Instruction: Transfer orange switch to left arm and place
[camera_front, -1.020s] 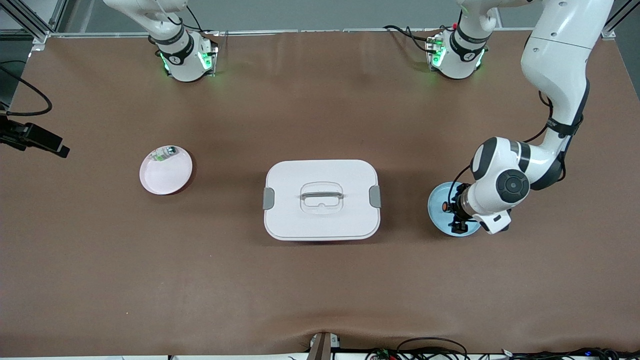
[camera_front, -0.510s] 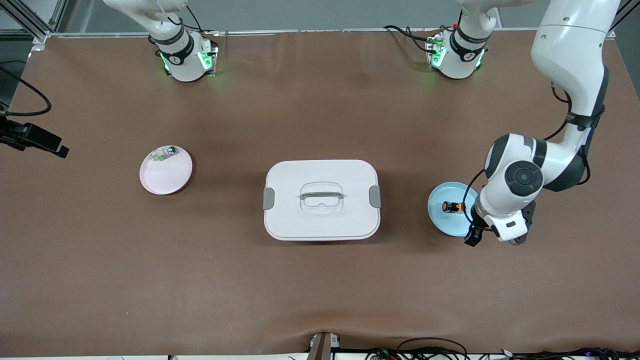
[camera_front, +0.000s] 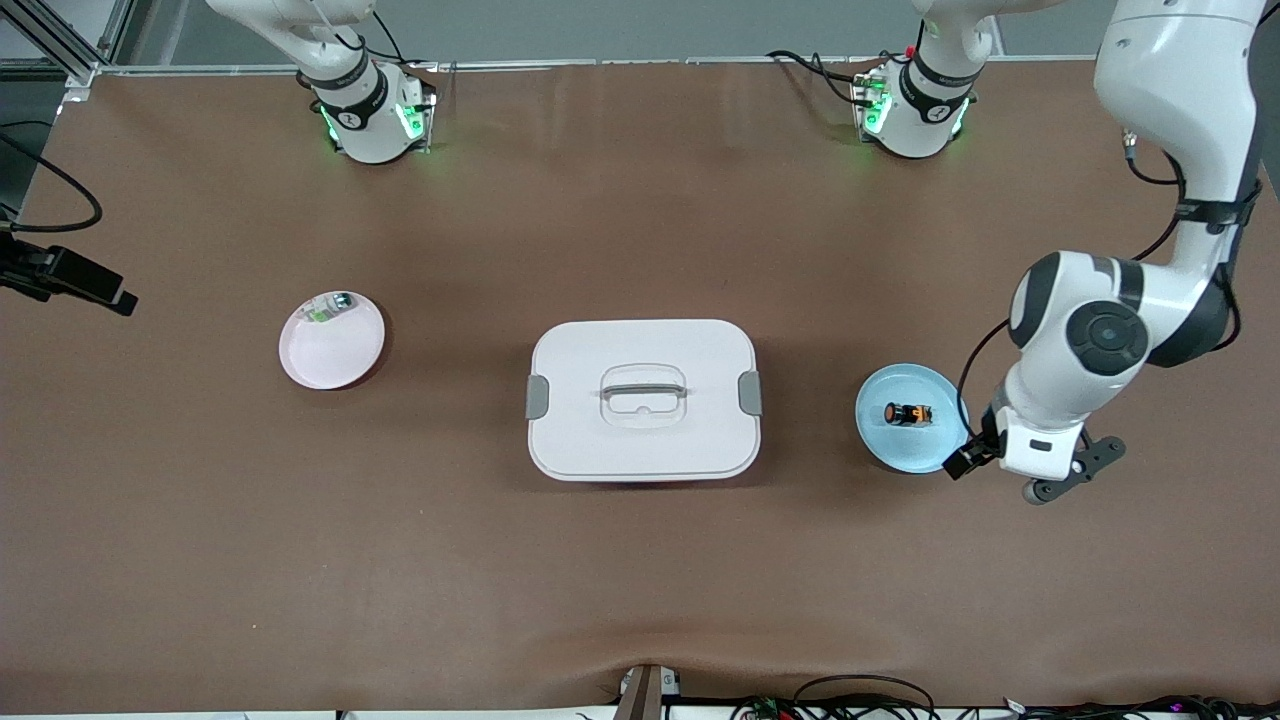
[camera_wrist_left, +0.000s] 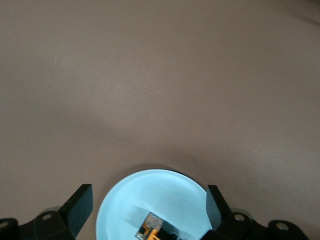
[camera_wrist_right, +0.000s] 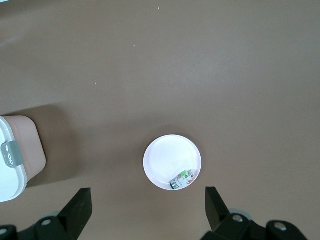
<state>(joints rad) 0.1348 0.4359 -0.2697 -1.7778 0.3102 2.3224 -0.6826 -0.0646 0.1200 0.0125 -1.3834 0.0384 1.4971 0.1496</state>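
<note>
Pulled clear of the blue plate (camera_front: 905, 447), the left gripper (camera_front: 1010, 473) is still moving up and away from it, fingers apart; the orange switch (camera_front: 908, 414) is lying on that plate. Right gripper (camera_wrist_right: 147, 207), probably high above the pink plate (camera_wrist_right: 165, 162), is spread wide.

Two plates lie on the table, one to each end of the single white box (camera_front: 643, 399): a pink plate (camera_front: 331, 352) and a blue plate (camera_front: 892, 442). One orange switch (camera_front: 907, 414) lies on the blue plate, one clear-and-green part (camera_front: 330, 307) on the pink. Two arms (camera_front: 1120, 300) stand there.

Pink plate (camera_wrist_right: 167, 157) holds clear-green part (camera_wrist_right: 183, 179); box (camera_wrist_right: 11, 160) nearby.
</note>
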